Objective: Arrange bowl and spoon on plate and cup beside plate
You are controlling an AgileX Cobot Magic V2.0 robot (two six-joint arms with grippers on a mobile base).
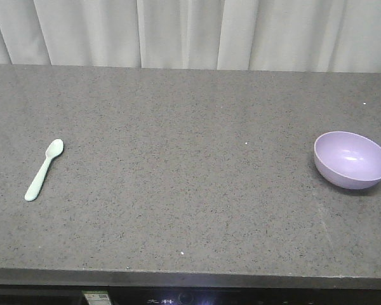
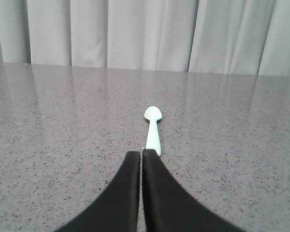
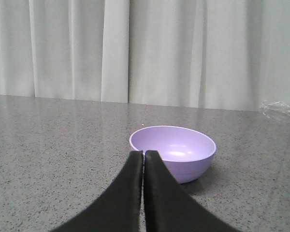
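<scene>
The spoon (image 1: 43,171) lies flat at the left of the surface (image 1: 190,210), the bowl (image 1: 352,160) upright at the right. Both look like light, stiff, slick plastic: pinch the spoon's handle, the bowl's rim. The left tool (image 2: 142,152) and right tool (image 3: 144,152) are both pressed together, empty.

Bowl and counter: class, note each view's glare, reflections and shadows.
Exterior front view: highlights inside the bowl, shadow beneath it. Left wrist view: reflections of the curtain streak the counter behind the spoon. Right wrist view: bright sheen inside the bowl, shadow at its right.
</scene>
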